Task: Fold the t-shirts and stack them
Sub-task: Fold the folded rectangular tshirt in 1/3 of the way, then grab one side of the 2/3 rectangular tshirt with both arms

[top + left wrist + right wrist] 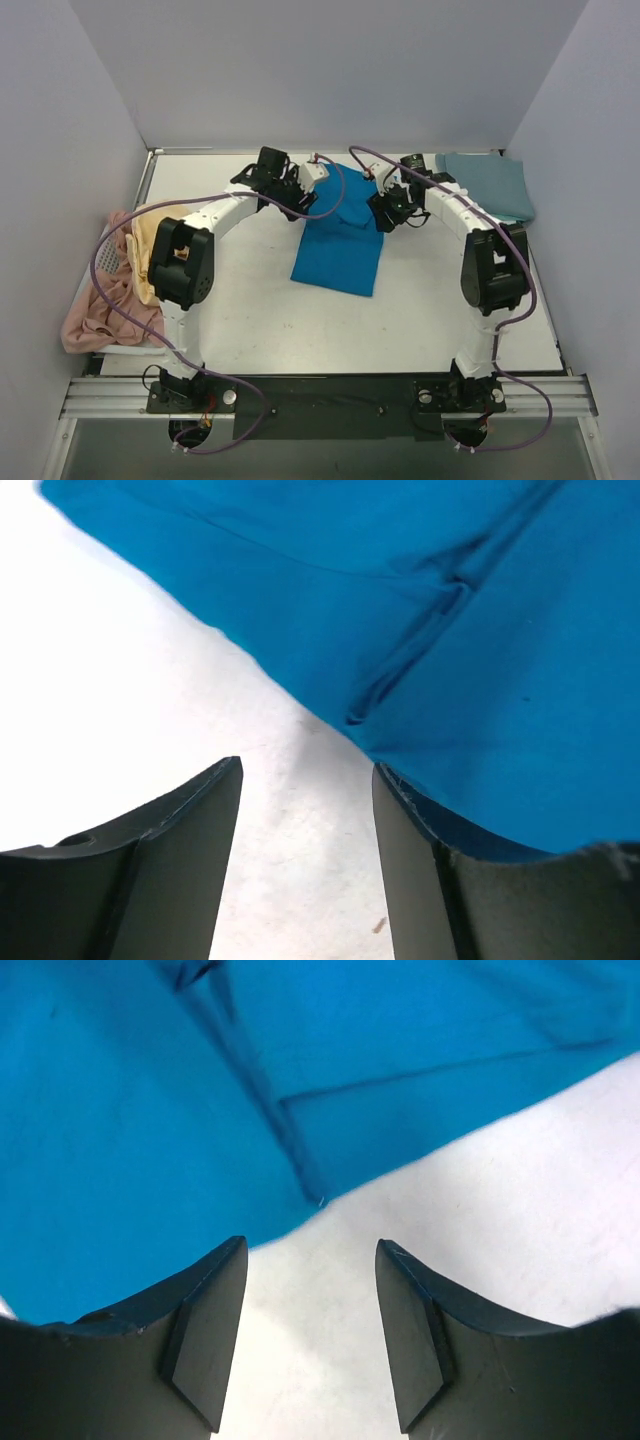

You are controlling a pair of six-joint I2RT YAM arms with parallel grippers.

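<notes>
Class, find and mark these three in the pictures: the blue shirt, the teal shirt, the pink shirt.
Blue shirt [338, 255], top view, middle of its folded body.
Teal shirt [490, 185], top view, centre of the folded cloth.
Pink shirt [85, 330], top view, near end of the crumpled heap.

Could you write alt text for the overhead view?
Two robot arms reach over a white table, the left gripper and right gripper at the left and right sides of a bright blue t-shirt. A teal shirt lies far right; a pink shirt and a yellow shirt are heaped left.
</notes>
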